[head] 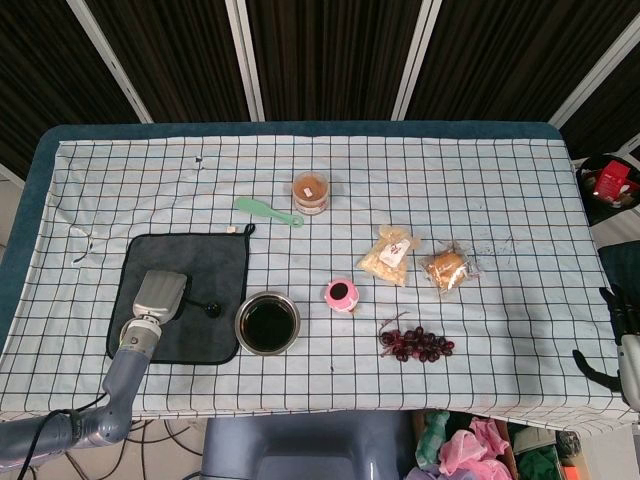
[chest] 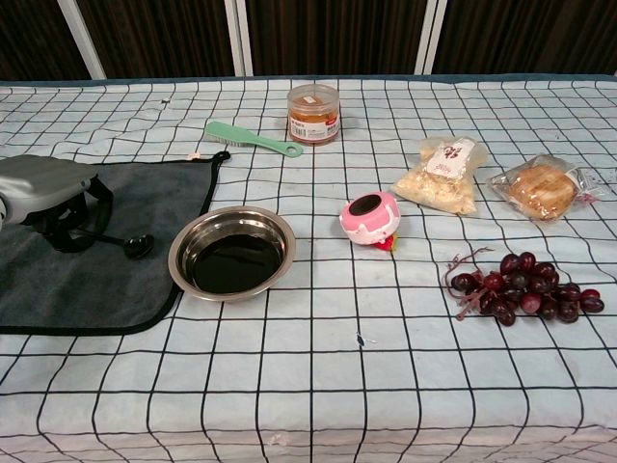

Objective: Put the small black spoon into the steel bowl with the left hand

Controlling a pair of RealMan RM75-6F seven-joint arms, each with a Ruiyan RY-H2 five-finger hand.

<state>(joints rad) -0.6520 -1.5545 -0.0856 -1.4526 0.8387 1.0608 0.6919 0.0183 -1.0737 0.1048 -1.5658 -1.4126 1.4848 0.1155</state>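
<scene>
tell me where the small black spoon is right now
The small black spoon is on the left in both views, over the dark mat, its handle in the left hand, its bowl end just left of the steel bowl.
</scene>
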